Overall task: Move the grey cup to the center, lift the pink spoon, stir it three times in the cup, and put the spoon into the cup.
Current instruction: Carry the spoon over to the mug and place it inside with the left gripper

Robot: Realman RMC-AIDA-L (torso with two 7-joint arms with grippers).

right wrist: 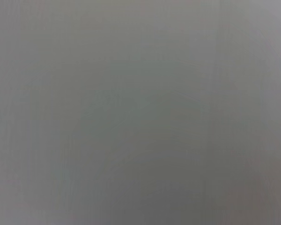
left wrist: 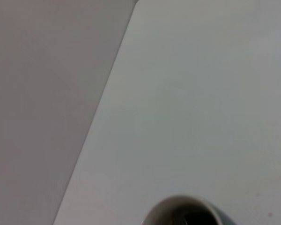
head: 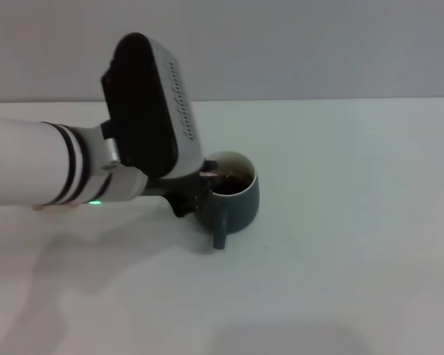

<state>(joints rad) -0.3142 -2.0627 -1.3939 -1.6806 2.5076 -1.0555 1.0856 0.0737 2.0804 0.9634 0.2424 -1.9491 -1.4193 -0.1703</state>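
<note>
Cup (head: pixel 233 200) first: it stands upright on the white table (head: pixel 355 244), roughly mid-table, its handle pointing toward the robot, which fits a cup already brought to the center so the spoon work can happen within easy reach. Left gripper (head: pixel 200 188) reaches in from the left and sits right at the cup's near-left rim, its bulky wrist housing partly covering the fingers, which are set only slightly open and hold the spoon. A small pale pink tip shows at the rim just beside the gripper; this is likely the spoon (head: pixel 209 174) (most of it is hidden), angled into the dark interior as stirring would require. From the left wrist camera only the cup's rim (left wrist: pixel 185 211) shows. Right arm is out of sight, probably parked; its camera gives a blank grey field.
</note>
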